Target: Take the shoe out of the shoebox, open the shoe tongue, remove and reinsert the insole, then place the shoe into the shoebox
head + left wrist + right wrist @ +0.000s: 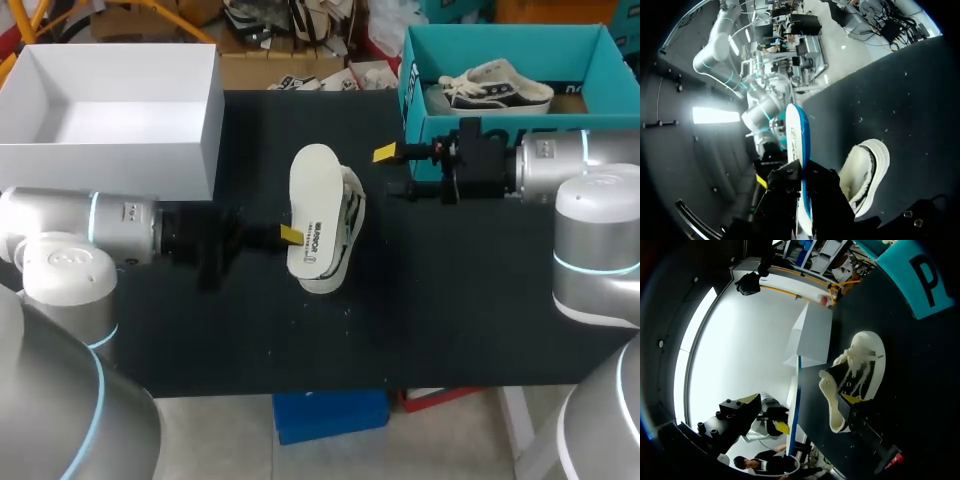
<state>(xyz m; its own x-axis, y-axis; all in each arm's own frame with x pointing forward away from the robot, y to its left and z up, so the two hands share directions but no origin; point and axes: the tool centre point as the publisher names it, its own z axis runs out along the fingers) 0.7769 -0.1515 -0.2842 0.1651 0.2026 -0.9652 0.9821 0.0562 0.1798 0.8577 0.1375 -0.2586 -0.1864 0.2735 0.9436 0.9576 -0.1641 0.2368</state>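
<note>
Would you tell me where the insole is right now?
In the head view, the insole is near the centre, gripped on edge by the left end effector, right beside the shoe.

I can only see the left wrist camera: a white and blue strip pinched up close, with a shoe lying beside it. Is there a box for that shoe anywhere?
Observer: Yes. The head view shows a white shoebox at the table's back left corner, open, with nothing in it.
Operator: Good. So that strip must be the insole, held in the left gripper. Is the other arm holding anything?
Observer: No. The right gripper is open and empty, across the shoe from the insole.
</note>
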